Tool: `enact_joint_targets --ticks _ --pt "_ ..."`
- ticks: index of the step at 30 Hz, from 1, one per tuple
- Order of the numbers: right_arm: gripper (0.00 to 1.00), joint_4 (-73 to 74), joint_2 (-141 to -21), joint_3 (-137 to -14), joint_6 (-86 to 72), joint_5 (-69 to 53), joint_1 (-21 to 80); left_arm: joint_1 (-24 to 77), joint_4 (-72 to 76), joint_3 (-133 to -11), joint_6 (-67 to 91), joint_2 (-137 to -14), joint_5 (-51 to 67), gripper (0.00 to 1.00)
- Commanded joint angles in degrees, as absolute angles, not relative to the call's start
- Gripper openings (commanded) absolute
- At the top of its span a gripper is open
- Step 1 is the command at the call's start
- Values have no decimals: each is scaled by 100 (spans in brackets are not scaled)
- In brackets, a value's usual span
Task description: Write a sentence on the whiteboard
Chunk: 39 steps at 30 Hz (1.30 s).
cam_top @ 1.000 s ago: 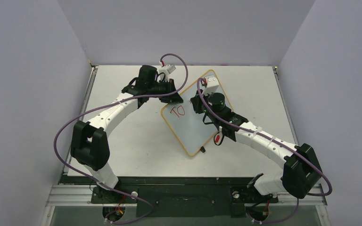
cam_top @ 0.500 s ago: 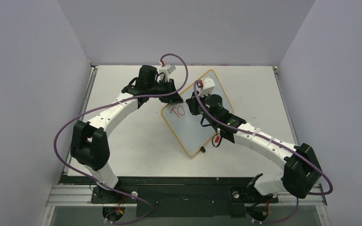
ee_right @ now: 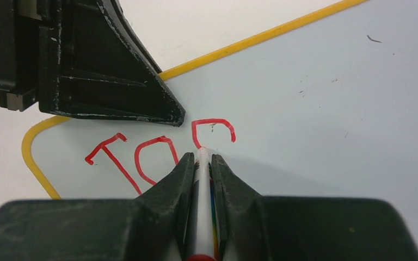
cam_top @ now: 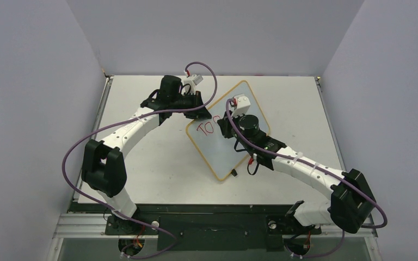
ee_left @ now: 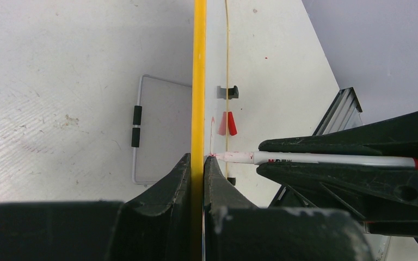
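The whiteboard (cam_top: 217, 155) with its thin orange frame sits tilted at the table's middle. My left gripper (cam_top: 200, 113) is shut on its upper left edge, which shows as a yellow strip (ee_left: 199, 81) between the jaws (ee_left: 197, 160). My right gripper (cam_top: 224, 128) is shut on the white marker pen (ee_right: 201, 217), tip touching the board. The pen also shows in the left wrist view (ee_left: 315, 159). The sentence (ee_right: 152, 157) reads a red "TO" and a partly drawn third letter (ee_right: 212, 130); it also shows from above (cam_top: 206, 128).
A red marker cap (ee_left: 227, 124) lies near the board's lower edge, beside my right arm (cam_top: 251, 160). A black clip (ee_left: 228, 92) sits on the board's near edge. A wire stand (ee_left: 136, 130) shows behind the board. Grey walls enclose the table (cam_top: 158, 163).
My right gripper has shifted a little nearer along the board. A new red stroke has appeared after "TO". The left arm has not moved.
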<state>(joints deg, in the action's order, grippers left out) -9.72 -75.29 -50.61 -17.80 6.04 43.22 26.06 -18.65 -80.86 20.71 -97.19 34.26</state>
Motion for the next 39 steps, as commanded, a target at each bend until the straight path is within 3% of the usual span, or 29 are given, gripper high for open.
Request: enact_joint_targets --ticks 1,39 --pt "0 -853 -7368 -4943 -1836 830 4368 2707 -1960 -8168 1625 -9618 3107 0" --pt "0 -633 -8200 -6193 -1691 1226 4201 2742 -1905 -8104 1610 -9584 3111 0"
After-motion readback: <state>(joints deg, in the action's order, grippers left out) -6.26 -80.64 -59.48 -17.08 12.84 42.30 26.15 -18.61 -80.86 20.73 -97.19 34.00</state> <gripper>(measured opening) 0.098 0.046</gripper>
